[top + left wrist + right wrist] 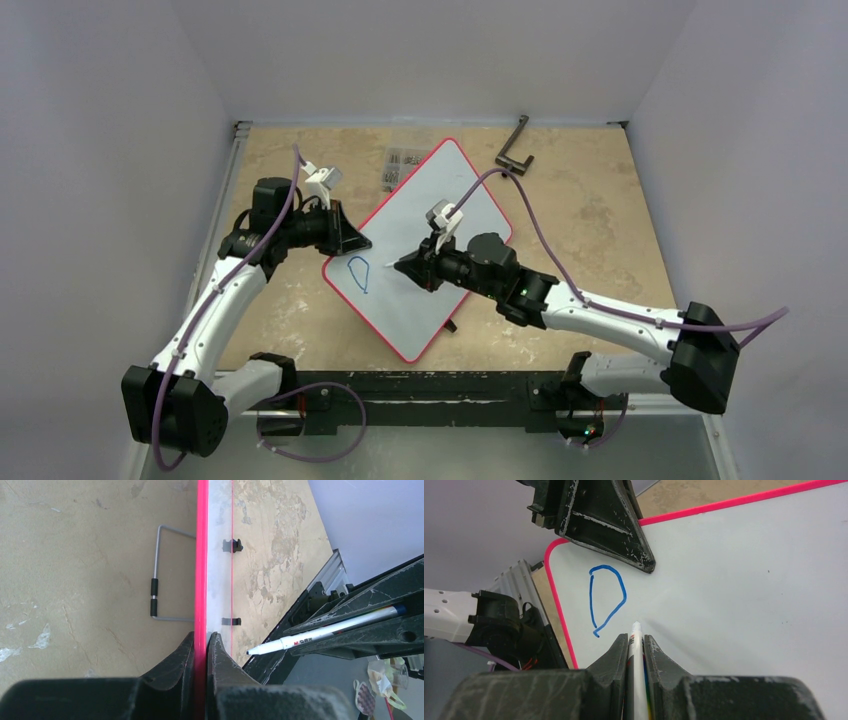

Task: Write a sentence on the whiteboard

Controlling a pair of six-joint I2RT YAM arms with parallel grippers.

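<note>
Although the whiteboard (420,200) lies mid-desk, one corner toward the far edge, only a blue "D" of the sentence (606,597) is down, at the corner nearest the desk's left edge. The left gripper (202,639) is clamped on the board's rim, and the right gripper (636,641) pinches a marker (320,635) with its tip just beside that letter, so most of the writing seems left to do.

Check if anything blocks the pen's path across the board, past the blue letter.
Nothing visible does. The right gripper holds the pen with its tip just past the blue letter, and the board beyond is bare white. The left gripper clamps the board's rim beside the letter, off that path.
</note>
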